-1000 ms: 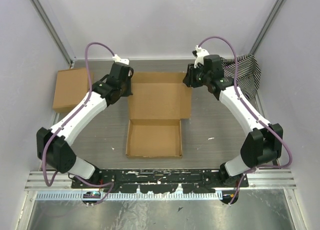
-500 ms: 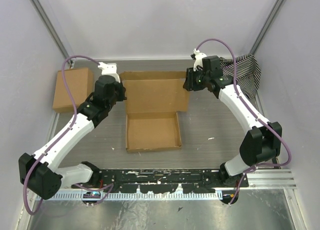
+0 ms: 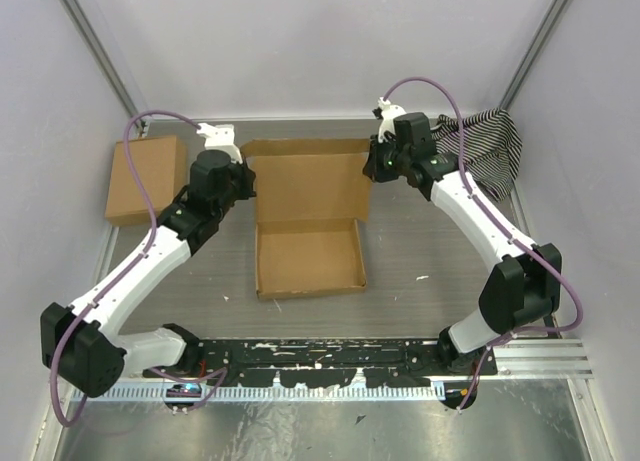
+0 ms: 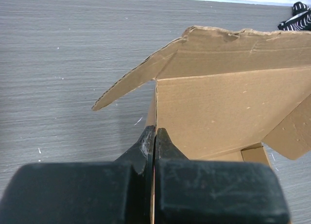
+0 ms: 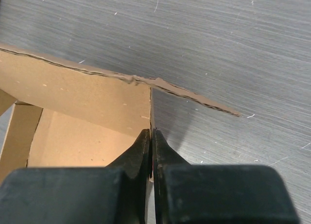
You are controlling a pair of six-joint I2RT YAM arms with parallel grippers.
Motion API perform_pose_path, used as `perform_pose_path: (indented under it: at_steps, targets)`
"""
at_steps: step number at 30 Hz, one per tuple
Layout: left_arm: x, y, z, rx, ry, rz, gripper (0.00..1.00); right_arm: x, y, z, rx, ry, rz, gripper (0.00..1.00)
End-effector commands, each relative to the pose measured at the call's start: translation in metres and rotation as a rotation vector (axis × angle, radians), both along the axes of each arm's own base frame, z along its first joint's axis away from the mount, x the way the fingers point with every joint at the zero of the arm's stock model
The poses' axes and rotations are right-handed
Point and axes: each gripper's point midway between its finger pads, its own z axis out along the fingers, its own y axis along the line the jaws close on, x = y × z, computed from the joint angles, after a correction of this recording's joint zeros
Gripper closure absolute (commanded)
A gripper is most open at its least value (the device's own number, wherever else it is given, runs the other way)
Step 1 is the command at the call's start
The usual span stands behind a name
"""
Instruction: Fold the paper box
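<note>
Even, diffuse light from above, bright in all three views; soft shadows beneath the box (image 5: 87, 102) flaps on the grey table (image 5: 218, 49); cardboard sharp in wrist views; left gripper (image 4: 154, 132), close to the lens, slightly soft; overhead view leans outward at its edges.

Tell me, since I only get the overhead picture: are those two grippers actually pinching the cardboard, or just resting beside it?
Observer: The left wrist camera shows the left gripper shut on a side edge of the paper box, with the cardboard clamped in it.
Operator: And the other one?
Observer: The right wrist camera shows the right gripper shut the same way on the opposite side edge.
Operator: Is the back part lying flat?
Observer: No. The left wrist camera shows it raised off the table, with a corner tab jutting out sideways.
</note>
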Motion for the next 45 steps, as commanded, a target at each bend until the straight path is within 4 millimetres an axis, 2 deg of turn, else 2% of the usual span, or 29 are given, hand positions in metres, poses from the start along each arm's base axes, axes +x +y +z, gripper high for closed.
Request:
perform_pose_path:
  at_steps: [1,4,8,13,15,18,23,29,37,41,42,45]
  targets:
    - [0.017,-0.013,0.037,-0.079,-0.098,-0.011,1.0,0.022,-0.003,0.051,0.002,-0.203,-0.111,0.95]
    - [0.027,-0.018,0.043,-0.088,-0.118,-0.006,1.0,0.034,-0.01,0.061,0.007,-0.271,-0.179,0.95]
    - [0.047,-0.03,0.041,-0.082,-0.111,-0.015,1.0,0.049,-0.019,0.078,0.021,-0.374,-0.256,0.95]
    - [0.072,-0.043,0.043,-0.075,-0.129,-0.015,0.98,0.059,-0.027,0.094,0.064,-0.506,-0.338,0.95]
    - [0.078,-0.046,0.042,-0.074,-0.134,-0.013,0.98,0.06,-0.031,0.093,0.083,-0.553,-0.377,0.95]
    - [0.081,-0.05,0.029,-0.066,-0.113,-0.019,0.96,0.059,-0.035,0.081,0.094,-0.596,-0.422,0.95]
    - [0.069,-0.05,0.007,-0.071,-0.074,-0.024,0.96,0.044,-0.034,0.064,0.128,-0.64,-0.476,0.94]
    - [0.047,-0.044,-0.004,-0.075,-0.045,-0.023,0.95,0.017,-0.027,0.056,0.134,-0.656,-0.516,0.94]
    - [0.016,-0.038,-0.02,-0.083,-0.001,-0.019,0.95,-0.003,-0.017,0.034,0.121,-0.588,-0.534,0.94]
    - [0.001,-0.036,-0.039,-0.064,0.038,-0.01,0.95,-0.014,-0.013,0.014,0.108,-0.524,-0.544,0.92]
    - [-0.004,-0.034,-0.032,-0.077,0.023,-0.01,0.95,-0.019,-0.015,0.01,0.103,-0.515,-0.552,0.92]
    - [-0.013,-0.03,-0.036,-0.069,0.037,-0.006,0.94,-0.032,-0.02,-0.001,0.096,-0.478,-0.576,0.89]
